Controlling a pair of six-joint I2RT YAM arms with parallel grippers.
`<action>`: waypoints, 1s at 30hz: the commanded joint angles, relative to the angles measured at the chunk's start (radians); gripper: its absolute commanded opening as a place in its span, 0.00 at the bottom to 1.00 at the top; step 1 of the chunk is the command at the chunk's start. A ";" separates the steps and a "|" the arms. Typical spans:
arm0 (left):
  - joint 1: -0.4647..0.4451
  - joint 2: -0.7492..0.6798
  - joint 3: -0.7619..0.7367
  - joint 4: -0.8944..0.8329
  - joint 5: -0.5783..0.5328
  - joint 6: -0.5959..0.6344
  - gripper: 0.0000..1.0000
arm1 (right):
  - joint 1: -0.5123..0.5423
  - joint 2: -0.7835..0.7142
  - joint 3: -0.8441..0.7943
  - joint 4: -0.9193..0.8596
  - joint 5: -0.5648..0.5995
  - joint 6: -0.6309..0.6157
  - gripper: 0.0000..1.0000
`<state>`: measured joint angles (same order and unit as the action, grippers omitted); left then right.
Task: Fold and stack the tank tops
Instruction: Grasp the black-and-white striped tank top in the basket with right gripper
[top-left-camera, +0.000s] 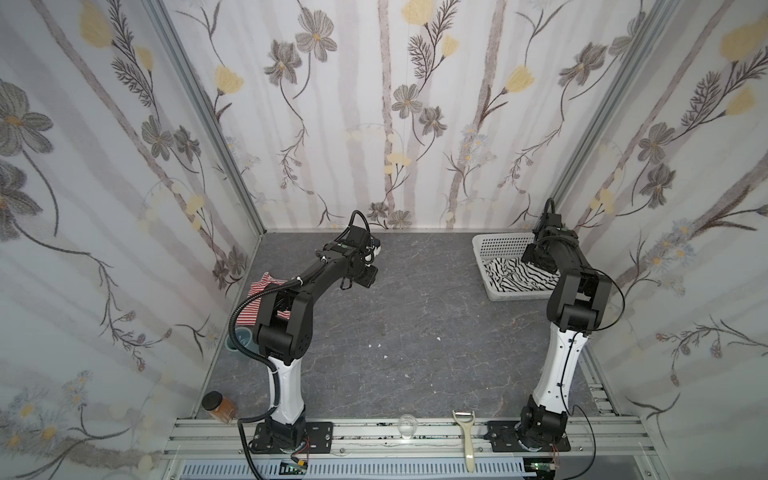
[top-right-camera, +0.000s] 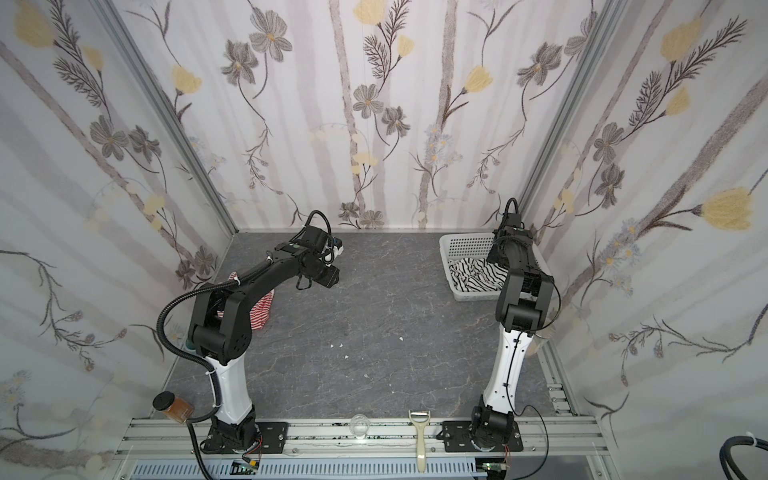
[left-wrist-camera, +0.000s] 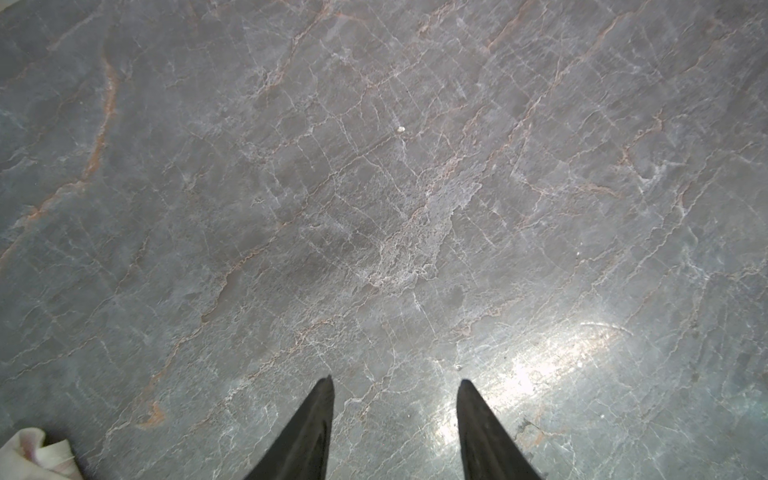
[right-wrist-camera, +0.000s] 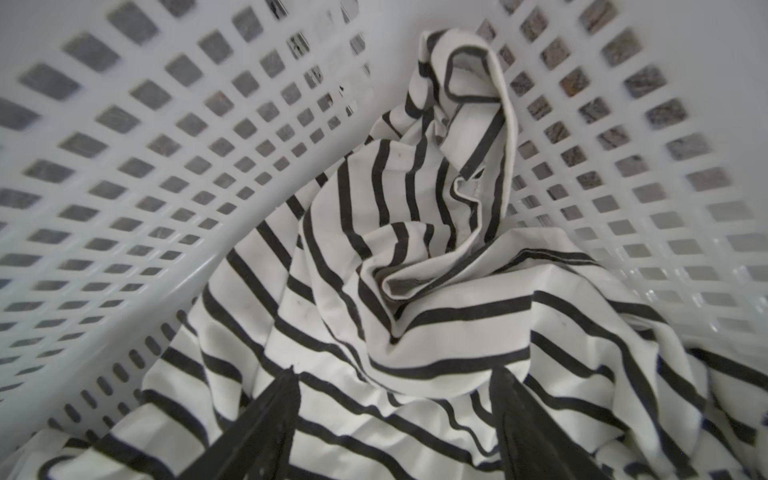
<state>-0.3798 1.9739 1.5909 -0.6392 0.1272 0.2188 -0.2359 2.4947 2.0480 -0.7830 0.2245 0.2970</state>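
Two black-and-white robot arms reach over a grey stone-look tabletop (top-left-camera: 415, 340) veined with pale and rusty cracks. At about 7 o'clock on the table stands a squat amber jar with a black lid (top-left-camera: 219, 408). A round teal cup (top-left-camera: 232, 343) shows half hidden behind the left arm.

At 9 o'clock, close to the side wall, the red-and-white striped knit tank top (top-left-camera: 262, 291) lies in a soft bunch, partly covered by that arm's elbow. The left gripper (left-wrist-camera: 397, 379) hangs over bare table toward 11 o'clock, its two tapered black fingers parted with nothing between them.

On the front aluminium rail, near 6 o'clock, rest a small clear glass cup (top-left-camera: 406, 426) and a cream-handled peeler (top-left-camera: 465, 440).

At 2 o'clock sits the white perforated plastic basket (top-left-camera: 496, 243), its walls a grid of square holes. The white tank top with thin black stripes (top-left-camera: 519, 275) is crumpled inside it, one strap loop propped against the wall. The right gripper (right-wrist-camera: 397, 369) is down in the basket, fingers spread wide over the rumpled fabric and not closed on it. Whether the tips touch the cloth cannot be told.
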 joint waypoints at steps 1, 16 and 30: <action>0.001 -0.002 -0.004 0.018 -0.011 0.010 0.50 | -0.010 0.020 0.012 -0.007 0.022 -0.021 0.73; 0.001 0.011 0.007 0.019 -0.015 0.014 0.50 | -0.020 -0.017 0.026 -0.013 -0.106 -0.026 0.00; 0.008 -0.039 -0.002 0.024 0.011 0.019 0.50 | 0.054 -0.686 -0.226 0.153 -0.291 0.120 0.00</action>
<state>-0.3775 1.9549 1.5902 -0.6323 0.1192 0.2295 -0.2081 1.8862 1.8324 -0.6903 -0.0494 0.3790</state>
